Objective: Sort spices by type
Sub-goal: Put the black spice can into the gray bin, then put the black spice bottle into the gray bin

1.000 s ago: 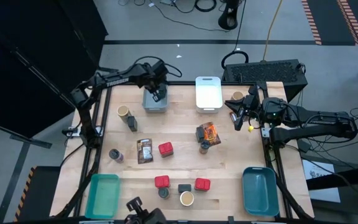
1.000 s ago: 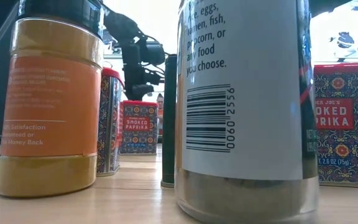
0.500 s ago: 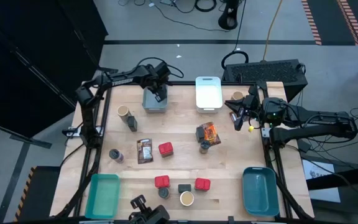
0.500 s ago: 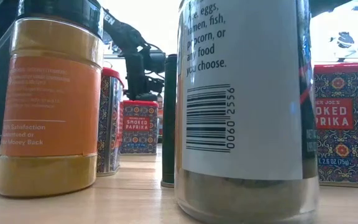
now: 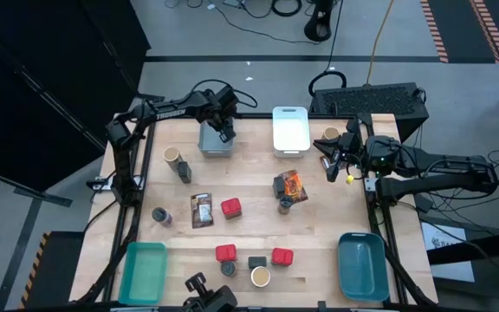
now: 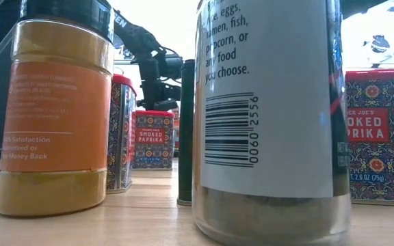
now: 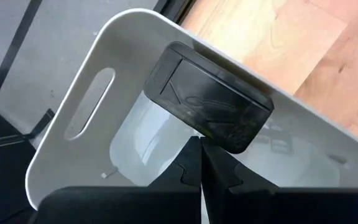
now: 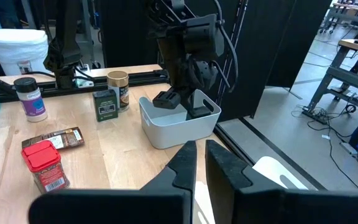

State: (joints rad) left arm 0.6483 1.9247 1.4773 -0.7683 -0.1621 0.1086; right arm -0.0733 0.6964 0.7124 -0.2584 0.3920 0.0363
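My left gripper (image 7: pixel 200 144) is shut and points down into the grey bin (image 5: pixel 208 146) at the far left. A dark tin with a black lid (image 7: pixel 207 99) stands tilted in the bin, against its right wall, just beyond the fingertips. My right gripper (image 5: pixel 330 171) waits shut and holding nothing near the table's right edge. Spread over the table are red tins (image 5: pixel 230 207), tan-topped jars (image 5: pixel 172 156), dark jars (image 5: pixel 159 215), three more dark tins (image 5: pixel 184 171) and two printed packets (image 5: pixel 201 210). My left gripper comes at the dark tin from above, its shut fingertips (image 7: pixel 194 149) meeting the near edge of the black lid (image 7: pixel 225 140). I cannot tell whether they touch it. The tin leans in the grey bin.
A white bin (image 5: pixel 290 130) stands at the far edge, a teal bin (image 5: pixel 143 271) at the near left corner and a blue bin (image 5: pixel 361 264) at the near right. Bare wood lies between the white bin and the packets.
My left gripper has sunk a little toward the grey bin, then kept still.
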